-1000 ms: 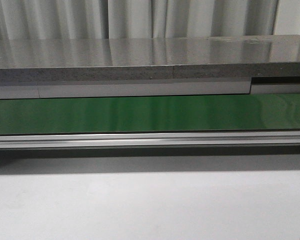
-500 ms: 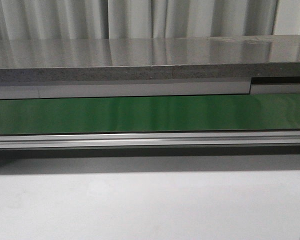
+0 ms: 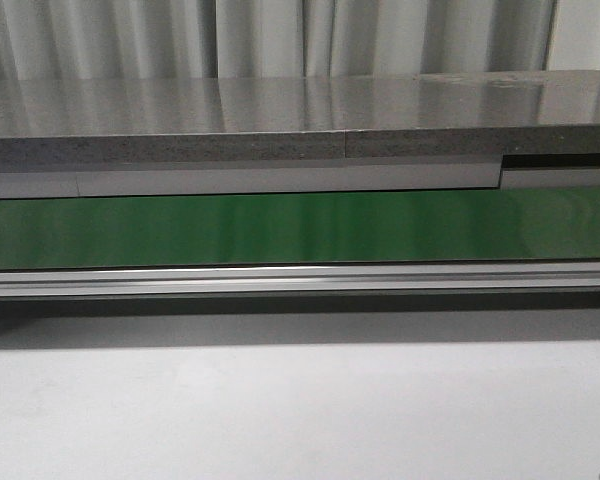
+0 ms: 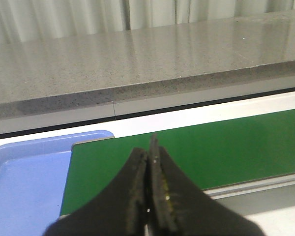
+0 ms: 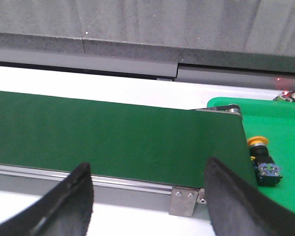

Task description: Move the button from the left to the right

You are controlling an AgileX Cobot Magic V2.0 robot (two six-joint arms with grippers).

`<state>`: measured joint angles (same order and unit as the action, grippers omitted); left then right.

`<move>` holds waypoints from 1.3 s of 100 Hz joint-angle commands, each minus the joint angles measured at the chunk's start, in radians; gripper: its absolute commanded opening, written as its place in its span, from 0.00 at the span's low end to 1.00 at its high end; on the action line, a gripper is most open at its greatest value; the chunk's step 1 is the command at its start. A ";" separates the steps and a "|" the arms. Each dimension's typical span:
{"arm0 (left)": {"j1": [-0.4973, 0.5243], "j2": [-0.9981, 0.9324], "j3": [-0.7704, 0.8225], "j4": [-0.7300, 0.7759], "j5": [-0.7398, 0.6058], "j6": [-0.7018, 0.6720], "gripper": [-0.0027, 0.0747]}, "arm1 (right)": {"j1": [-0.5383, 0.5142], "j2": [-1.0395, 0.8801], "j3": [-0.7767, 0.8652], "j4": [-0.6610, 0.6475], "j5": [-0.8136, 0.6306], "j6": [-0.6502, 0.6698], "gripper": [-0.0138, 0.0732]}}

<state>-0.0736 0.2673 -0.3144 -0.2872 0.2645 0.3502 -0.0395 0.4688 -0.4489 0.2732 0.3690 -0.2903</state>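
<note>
**Two grippers in front of the green belt, button on the green tray**

Two dark fingers (image 4: pixel 137 196) of the left gripper (image 4: pixel 148 191) are pressed together with nothing between them. They point forward, in front of the green conveyor belt (image 4: pixel 211 147) near its end, where a blue tray (image 4: pixel 24 182) sits just beside the belt.

On the right gripper (image 5: pixel 147 196) the fingers (image 5: pixel 73 196) stand wide apart and hold nothing, with the belt (image 5: pixel 113 142) showing between them and its metal side rail (image 5: pixel 137 186) just below.

Past the belt's other end lies a green tray (image 5: pixel 280 157), and the button (image 5: pixel 263 157) rests on it just beside the belt's edge, yellow cap pointing away from the gripper, black body with bluish marks facing up. It is clear of both right fingers.

Beyond the belt runs a grey speckled bench (image 3: pixel 280 110), with pale curtains (image 3: pixel 280 35) behind it.
</note>
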 commanded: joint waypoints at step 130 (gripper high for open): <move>-0.011 0.008 -0.027 -0.007 -0.071 -0.002 0.01 | 0.001 -0.048 -0.009 0.011 -0.032 -0.009 0.08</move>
<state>-0.0736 0.2673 -0.3144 -0.2872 0.2645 0.3502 -0.0395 0.4172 -0.4458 0.2739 0.4106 -0.2903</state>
